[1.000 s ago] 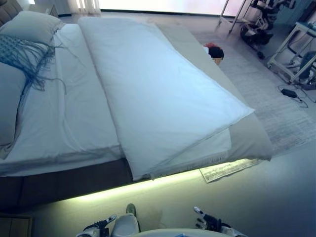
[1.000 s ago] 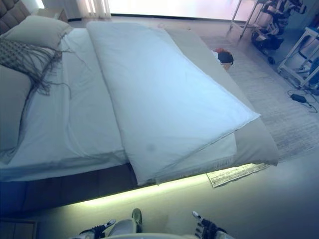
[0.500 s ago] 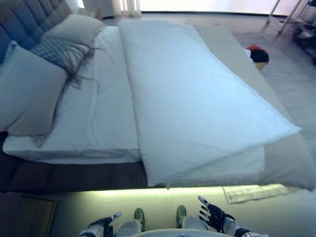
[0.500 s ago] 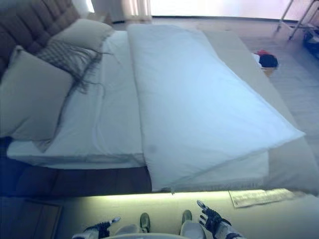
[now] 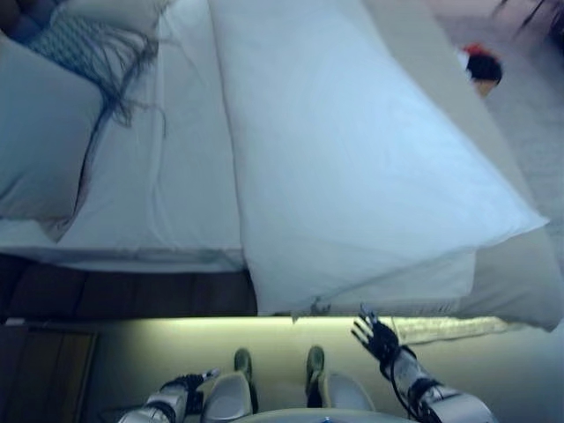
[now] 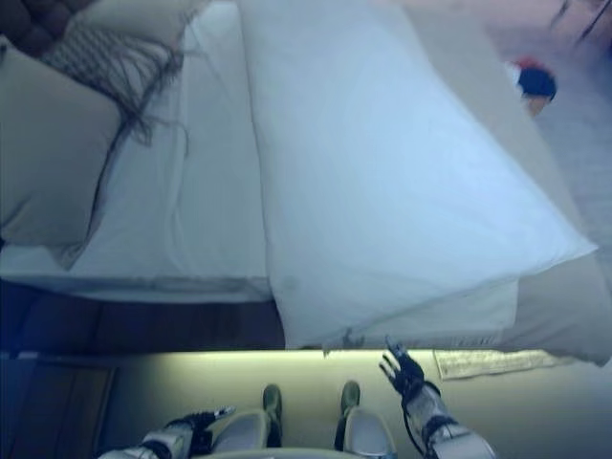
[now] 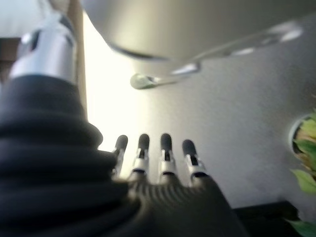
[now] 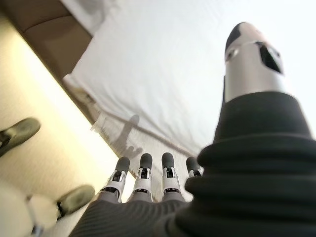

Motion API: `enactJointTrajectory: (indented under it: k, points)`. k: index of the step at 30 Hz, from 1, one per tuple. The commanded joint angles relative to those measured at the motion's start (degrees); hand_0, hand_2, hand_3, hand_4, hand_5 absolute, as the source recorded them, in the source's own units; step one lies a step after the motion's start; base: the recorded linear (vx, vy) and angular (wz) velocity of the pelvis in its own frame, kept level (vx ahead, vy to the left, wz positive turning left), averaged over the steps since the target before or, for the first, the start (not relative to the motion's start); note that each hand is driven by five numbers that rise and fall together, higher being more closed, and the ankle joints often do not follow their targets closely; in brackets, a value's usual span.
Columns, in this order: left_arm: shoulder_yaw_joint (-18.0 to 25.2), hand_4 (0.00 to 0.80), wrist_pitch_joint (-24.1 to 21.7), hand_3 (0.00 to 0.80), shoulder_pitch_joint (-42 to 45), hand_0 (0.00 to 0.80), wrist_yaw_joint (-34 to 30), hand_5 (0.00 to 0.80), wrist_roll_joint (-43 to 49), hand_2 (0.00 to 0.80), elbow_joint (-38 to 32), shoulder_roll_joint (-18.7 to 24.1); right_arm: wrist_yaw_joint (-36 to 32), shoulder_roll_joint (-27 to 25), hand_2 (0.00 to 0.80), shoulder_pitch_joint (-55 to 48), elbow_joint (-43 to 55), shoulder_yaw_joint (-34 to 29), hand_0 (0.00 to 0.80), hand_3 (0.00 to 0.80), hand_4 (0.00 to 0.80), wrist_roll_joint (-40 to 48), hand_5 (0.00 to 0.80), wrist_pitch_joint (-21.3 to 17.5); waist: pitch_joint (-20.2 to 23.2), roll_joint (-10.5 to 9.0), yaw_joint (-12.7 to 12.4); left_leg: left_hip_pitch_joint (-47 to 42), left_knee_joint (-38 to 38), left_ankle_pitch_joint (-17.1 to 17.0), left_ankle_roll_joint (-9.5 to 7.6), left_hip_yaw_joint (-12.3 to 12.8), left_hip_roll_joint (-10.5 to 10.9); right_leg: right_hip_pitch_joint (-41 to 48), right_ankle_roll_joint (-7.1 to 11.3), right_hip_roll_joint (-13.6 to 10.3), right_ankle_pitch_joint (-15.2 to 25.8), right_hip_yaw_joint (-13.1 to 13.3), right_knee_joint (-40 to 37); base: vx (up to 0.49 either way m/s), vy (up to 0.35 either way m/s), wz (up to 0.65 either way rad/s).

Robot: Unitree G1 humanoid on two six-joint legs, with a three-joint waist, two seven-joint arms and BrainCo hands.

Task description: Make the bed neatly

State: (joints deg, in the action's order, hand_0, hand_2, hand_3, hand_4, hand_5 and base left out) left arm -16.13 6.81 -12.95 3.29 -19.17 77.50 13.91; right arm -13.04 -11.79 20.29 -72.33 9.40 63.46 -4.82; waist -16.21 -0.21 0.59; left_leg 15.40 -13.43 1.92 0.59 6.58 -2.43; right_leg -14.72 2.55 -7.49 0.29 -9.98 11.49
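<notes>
Left eye view: the white duvet (image 5: 352,167) lies folded across the bed (image 5: 159,291), filling centre frame. The right hand (image 5: 377,335) reaches, fingers spread and empty, toward its lower edge; the left hand (image 5: 181,392) hangs relaxed, empty, bottom left. Next, likely grasp that edge.

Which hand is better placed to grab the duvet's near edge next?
Right, probably. The right hand is raised with its fingers spread just below the duvet where its edge hangs over the bed's side. The left hand hangs low by the floor, farther away.

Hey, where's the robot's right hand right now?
In the left eye view, the right hand is raised low on the right, fingers open, just below the white duvet's near edge, touching nothing.
</notes>
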Motion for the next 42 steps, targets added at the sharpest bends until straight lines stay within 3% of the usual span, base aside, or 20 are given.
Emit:
enactJointTrajectory:
  k: [1, 9, 11, 19, 32, 42]
  points:
    - [-2.2, 0.000, -0.2, 0.000, -2.3, 0.000, -0.5, 0.000, -2.2, 0.000, 1.9, 0.6, 2.2, 0.0, 0.000, 4.5, 2.5, -1.2, 0.000, 0.000, 0.000, 3.7, 0.000, -3.2, -3.5, 0.41, -0.3, 4.4, -8.2, 4.9, 0.48, -0.7, -0.1, -9.1, 3.91, -5.5, 1.9, 2.4, 5.8, -0.189, 0.020, 0.10]
    - [-2.1, 0.000, 0.4, 0.000, -7.0, 0.000, -0.9, 0.000, -8.7, 0.000, 0.4, 2.1, 4.7, -7.6, 0.000, 12.3, 2.2, -2.1, 0.000, 0.000, 0.000, 6.1, 0.000, -0.9, -8.7, 2.09, -0.4, 20.3, -20.2, 7.3, 0.32, -1.6, -0.7, -23.3, 1.26, -5.1, -2.2, 3.5, 18.2, -0.126, 0.022, -0.02]
    - [-1.6, 0.000, 0.6, 0.000, -7.2, 0.000, -0.8, 0.000, -13.5, 0.000, 0.2, 1.8, 4.6, -9.7, 0.000, 13.4, 1.7, -2.7, 0.000, 0.000, 0.000, 7.1, 0.000, -0.9, -9.4, 2.67, -0.8, 23.0, -24.2, 10.1, 0.34, -2.4, -1.0, -25.8, 1.16, -5.1, -5.0, 3.9, 22.6, 0.009, -0.015, 0.00]
    - [0.0, 0.000, 1.3, 0.000, -6.3, 0.000, -1.3, 0.000, -15.2, 0.000, -0.8, 2.7, 11.0, -17.6, 0.000, 18.3, -0.1, -5.5, 0.000, 0.000, 0.000, 7.7, 0.000, 2.2, -10.8, 4.47, -2.1, 35.4, -35.4, 13.1, -1.47, -4.0, -1.2, -37.3, -1.29, -5.3, -9.0, 5.2, 34.9, -0.008, -0.033, 0.00]
    - [0.1, 0.000, -1.0, 0.000, 0.6, 0.000, -2.3, 0.000, -15.7, 0.000, -3.8, 4.0, 13.5, -28.8, 0.000, 26.6, 2.3, -7.7, 0.000, 0.000, 0.000, 6.8, 0.000, 2.6, -10.9, 5.65, -3.8, 45.5, -44.6, 15.2, -2.32, -5.3, -1.1, -47.1, -2.99, -5.6, -11.8, 5.8, 45.0, 0.038, -0.027, 0.02]
    - [0.7, 0.000, -2.9, 0.000, 4.2, 0.000, -3.1, 0.000, -17.1, 0.000, -5.5, 5.3, 15.1, -34.9, 0.000, 35.4, 4.2, -5.0, 0.000, 0.000, 0.000, 4.3, 0.000, 3.2, -12.3, 6.63, -4.8, 49.9, -50.8, 16.8, -2.61, -6.2, -0.8, -51.5, -4.26, -5.9, -15.0, 6.1, 52.1, 0.028, -0.020, 0.00]
